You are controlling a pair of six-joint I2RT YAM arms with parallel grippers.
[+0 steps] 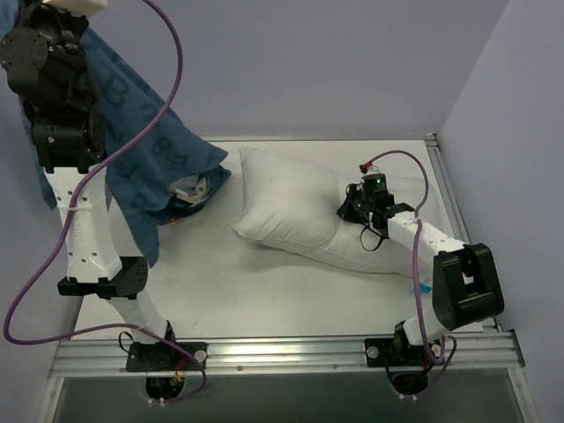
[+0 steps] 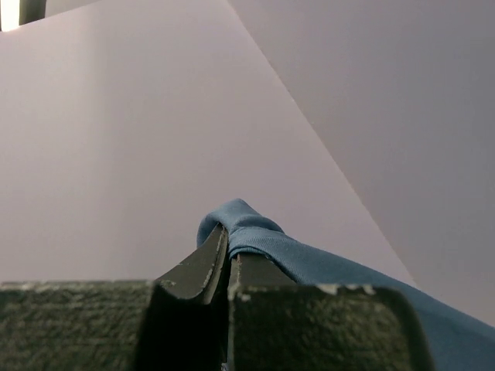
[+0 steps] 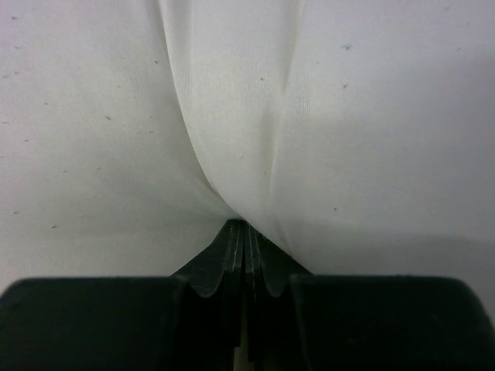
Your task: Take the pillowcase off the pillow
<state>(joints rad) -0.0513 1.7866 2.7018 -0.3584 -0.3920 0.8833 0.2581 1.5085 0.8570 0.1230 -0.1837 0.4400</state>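
Left gripper (image 2: pixel 227 249), held high, is clamped on a fold of the pillowcase (image 1: pixel 145 167), which hangs down to the white table (image 1: pixel 264 300) just beside the bare pillow (image 1: pixel 282 207). Right gripper (image 3: pixel 244 226) nips a pleat of the pillow's fabric.

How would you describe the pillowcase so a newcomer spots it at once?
On the white table, look to the far left, where the left arm is raised. Hanging from the left gripper is the pillowcase: blue with darker letters, unlike the plain white pillow beside it.
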